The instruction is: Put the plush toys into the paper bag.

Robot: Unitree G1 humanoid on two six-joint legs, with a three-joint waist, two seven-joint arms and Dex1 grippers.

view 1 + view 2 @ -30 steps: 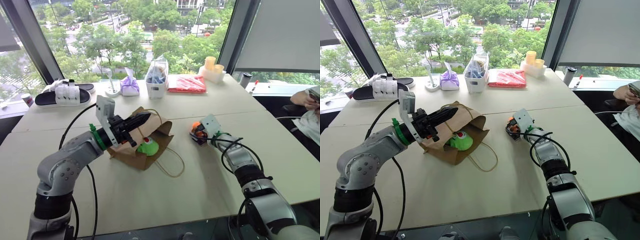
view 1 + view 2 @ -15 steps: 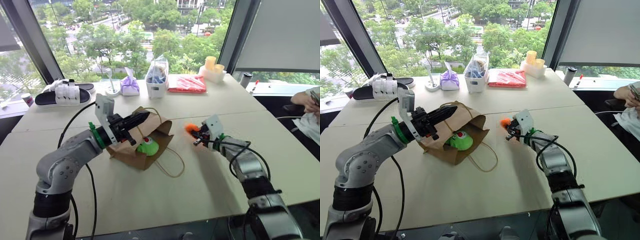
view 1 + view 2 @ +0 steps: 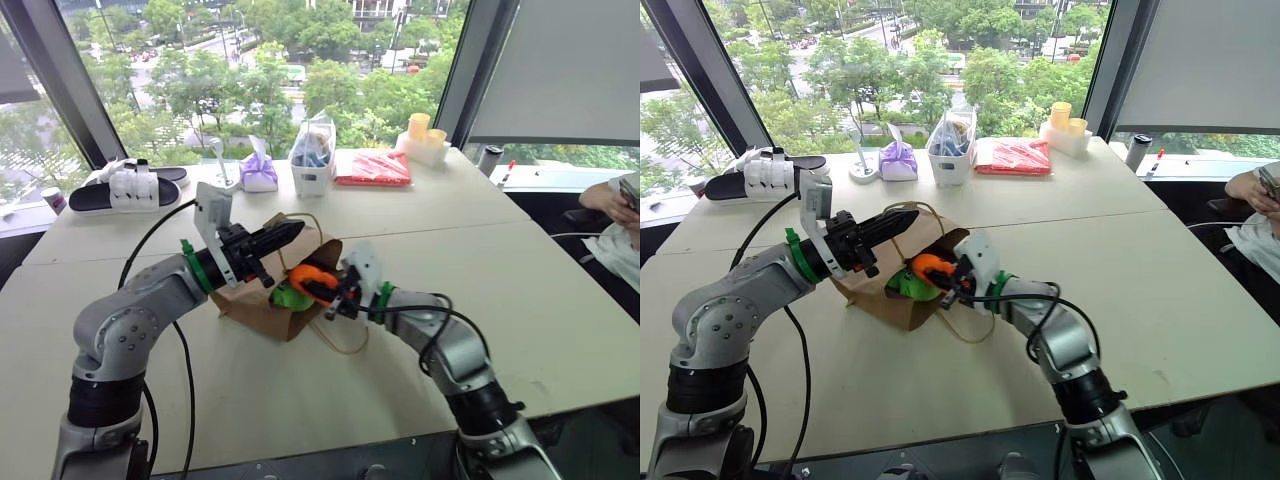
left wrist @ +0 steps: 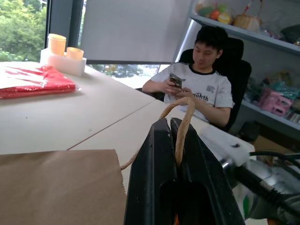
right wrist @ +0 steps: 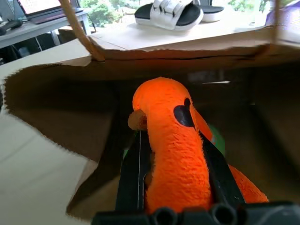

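Moved across the table [image 3: 560,300] is the orange plush toy [image 3: 312,281]: a second ago it is seen lying out on the right side, well apart from the paper bag [image 3: 262,305], and now it is held up right at the bag's open mouth. It is squeezed between the two black fingers of the right gripper [image 3: 330,292], which are closed on it. From the right wrist view, the orange toy [image 5: 176,154] is seen with the dark inside of the bag [image 5: 56,108] just beyond it.

The green plush toy [image 3: 288,297] is kept where it was, inside the bag's mouth, just beside and partly under the orange one. A bit of green [image 5: 216,140] is also seen past the orange toy in the wrist view.

The bag is lying on its side on the table, in the same spot as before. Its top string handle [image 4: 180,126] is pinched by the left gripper [image 3: 278,237], whose fingers are shut tight on it, as they were a second ago. The mouth is held up and open this way.

Farther back on the table, a pair of sandals [image 3: 128,190], a clear bag of small things [image 3: 314,150] and a red packet [image 3: 373,168] are seen near the window. A seated person [image 4: 201,89] is seen at the far right side of the table.
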